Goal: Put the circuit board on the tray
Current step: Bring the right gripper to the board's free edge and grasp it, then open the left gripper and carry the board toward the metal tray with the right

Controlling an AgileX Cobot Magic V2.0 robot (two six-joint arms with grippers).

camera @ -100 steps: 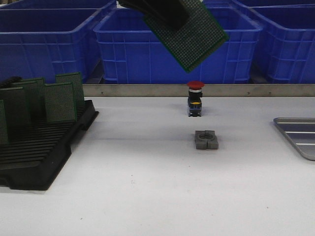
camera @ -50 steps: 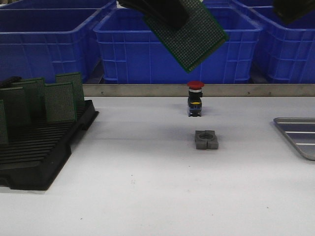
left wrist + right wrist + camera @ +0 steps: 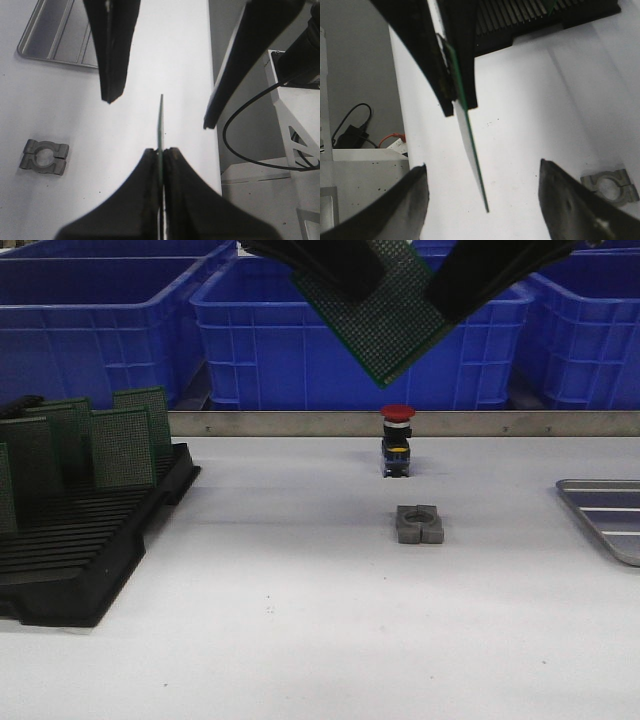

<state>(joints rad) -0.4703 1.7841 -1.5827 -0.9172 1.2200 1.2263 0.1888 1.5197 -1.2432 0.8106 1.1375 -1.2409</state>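
Note:
A green perforated circuit board hangs tilted high above the table's middle. My left gripper is shut on its upper edge; in the left wrist view the board shows edge-on between the closed left gripper. My right gripper is open, and its fingers stand either side of the board's free end without touching it. In the right wrist view the board hangs between the open right gripper. The grey metal tray lies at the table's right edge and also shows in the left wrist view.
A black slotted rack at the left holds several upright green boards. A red push button and a grey clamp block sit mid-table. Blue crates stand behind a metal rail.
My right gripper has come in from the upper right and now straddles the board's free end, open. The left gripper and the board have stayed still.

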